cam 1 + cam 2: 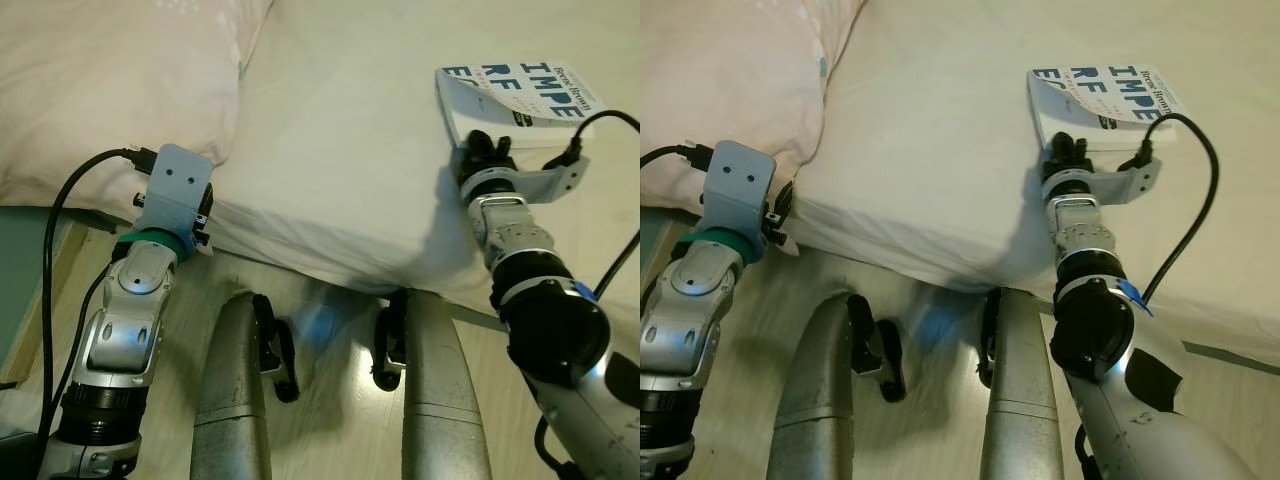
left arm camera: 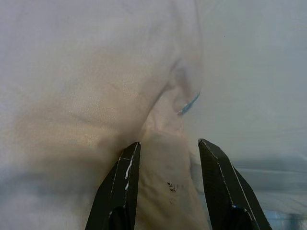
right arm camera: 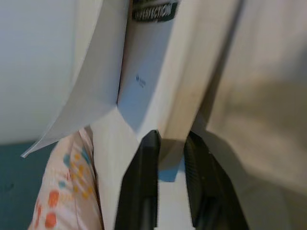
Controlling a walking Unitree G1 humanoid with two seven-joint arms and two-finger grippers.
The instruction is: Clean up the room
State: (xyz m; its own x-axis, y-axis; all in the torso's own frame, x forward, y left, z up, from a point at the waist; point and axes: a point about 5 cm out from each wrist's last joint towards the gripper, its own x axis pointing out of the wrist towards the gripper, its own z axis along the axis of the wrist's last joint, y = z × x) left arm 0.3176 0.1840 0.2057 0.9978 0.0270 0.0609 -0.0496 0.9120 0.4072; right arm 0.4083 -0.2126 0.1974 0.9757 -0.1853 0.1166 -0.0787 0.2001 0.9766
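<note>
A white book (image 1: pixel 520 90) with large blue letters lies on the bed (image 1: pixel 340 130) at the far right. My right gripper (image 1: pixel 487 143) is at its near edge, shut on the book; in the right wrist view the fingers (image 3: pixel 146 163) pinch the cover and pages (image 3: pixel 153 72). A pale pink pillow (image 1: pixel 100 90) lies at the bed's left. My left arm's wrist (image 1: pixel 175 195) sits at the pillow's near corner by the bed's edge. In the left wrist view the left gripper (image 2: pixel 168 148) holds a fold of the pillow (image 2: pixel 96 72) squeezed between its fingers.
The mattress edge hangs over a light wooden floor (image 1: pixel 320 420). My two silver legs (image 1: pixel 235 400) stand right against the bed. A teal surface (image 1: pixel 20 280) lies at the left. Black cables (image 1: pixel 60 210) loop off both wrists.
</note>
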